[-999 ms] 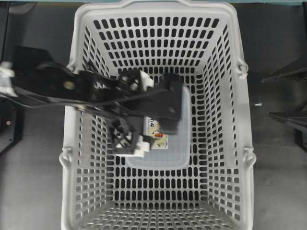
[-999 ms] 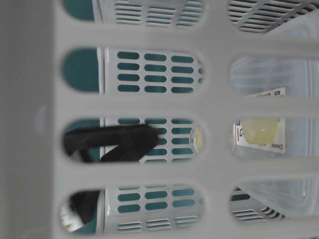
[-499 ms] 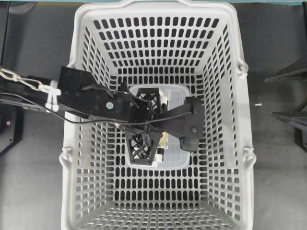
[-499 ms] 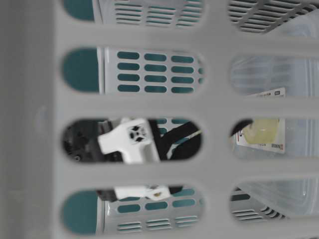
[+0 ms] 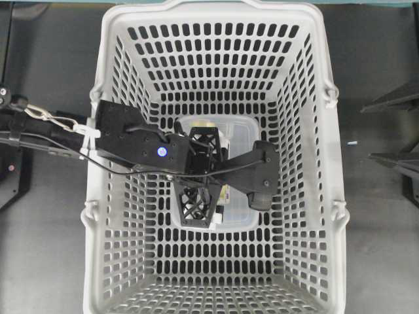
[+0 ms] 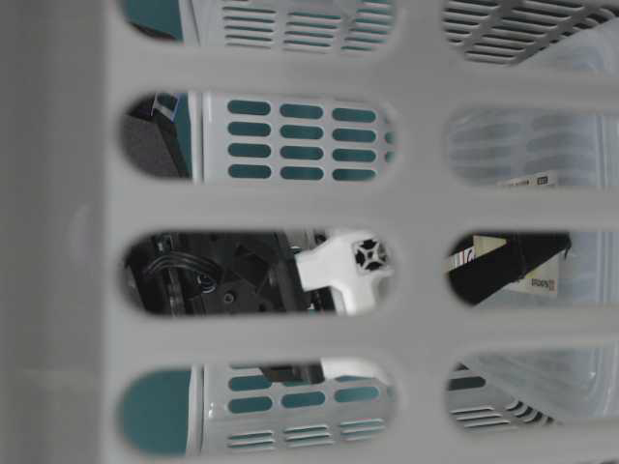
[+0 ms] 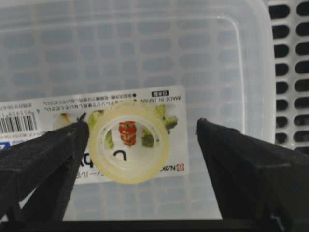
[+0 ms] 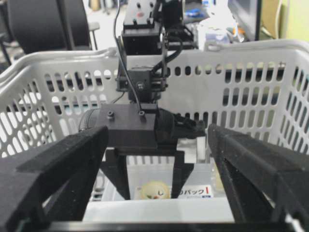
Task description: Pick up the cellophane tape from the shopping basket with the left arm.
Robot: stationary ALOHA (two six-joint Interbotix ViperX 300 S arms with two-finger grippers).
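Left wrist view shows the cellophane tape (image 7: 129,141) lying flat on the food box (image 7: 203,58), between the left gripper's (image 7: 140,159) spread fingers, touching the left one

A dark grey counter (image 5: 46,242) carries the shopping basket (image 5: 330,216), which stands in the middle and fills most of the overhead view. Bare counter shows on the left and right of it. A small pale scrap (image 5: 352,142) lies right of the basket.
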